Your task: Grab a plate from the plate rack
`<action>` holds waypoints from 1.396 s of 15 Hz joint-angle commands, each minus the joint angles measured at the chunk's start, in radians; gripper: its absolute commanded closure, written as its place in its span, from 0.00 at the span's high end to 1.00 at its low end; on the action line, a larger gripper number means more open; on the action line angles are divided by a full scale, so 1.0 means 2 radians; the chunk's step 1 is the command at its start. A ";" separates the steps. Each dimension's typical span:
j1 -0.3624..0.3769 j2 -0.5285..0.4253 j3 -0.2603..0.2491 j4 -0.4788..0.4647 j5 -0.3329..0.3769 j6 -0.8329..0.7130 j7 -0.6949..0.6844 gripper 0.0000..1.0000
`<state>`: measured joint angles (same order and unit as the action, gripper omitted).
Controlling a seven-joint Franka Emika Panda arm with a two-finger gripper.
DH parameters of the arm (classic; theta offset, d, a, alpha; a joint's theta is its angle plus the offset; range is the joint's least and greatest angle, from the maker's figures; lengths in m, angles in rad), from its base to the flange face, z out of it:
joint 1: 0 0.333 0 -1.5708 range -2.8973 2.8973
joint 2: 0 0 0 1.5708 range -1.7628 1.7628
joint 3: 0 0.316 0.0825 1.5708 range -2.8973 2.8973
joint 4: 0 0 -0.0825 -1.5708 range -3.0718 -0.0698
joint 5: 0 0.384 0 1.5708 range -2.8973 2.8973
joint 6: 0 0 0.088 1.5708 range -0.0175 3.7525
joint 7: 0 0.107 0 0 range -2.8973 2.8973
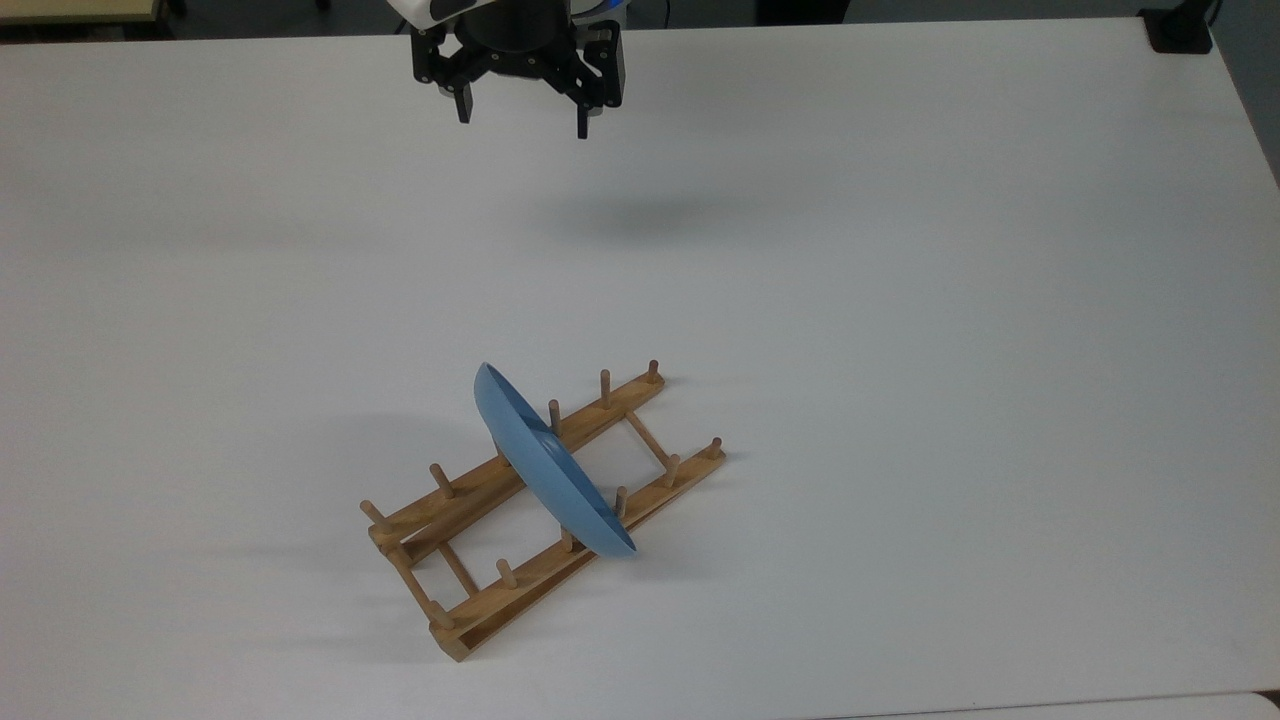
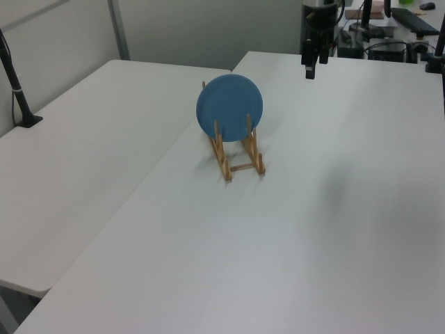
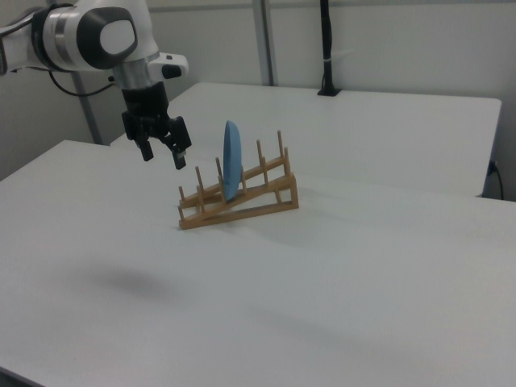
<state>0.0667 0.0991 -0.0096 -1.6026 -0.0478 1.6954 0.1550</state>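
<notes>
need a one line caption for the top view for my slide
Open gripper hovers above the white table, well away from the blue plate standing on edge between the pegs of the wooden rack.

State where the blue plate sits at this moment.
The plate stands on edge in the plate rack, slotted between pegs near the rack's middle, in the lower centre of the top view, well apart from the gripper at the table's far edge.
</notes>
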 commanded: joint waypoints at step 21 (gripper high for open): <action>0.004 0.009 -0.002 0.002 -0.012 0.132 -0.045 1.00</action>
<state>0.0673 0.1034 -0.0095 -1.6025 -0.0481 1.8430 0.0955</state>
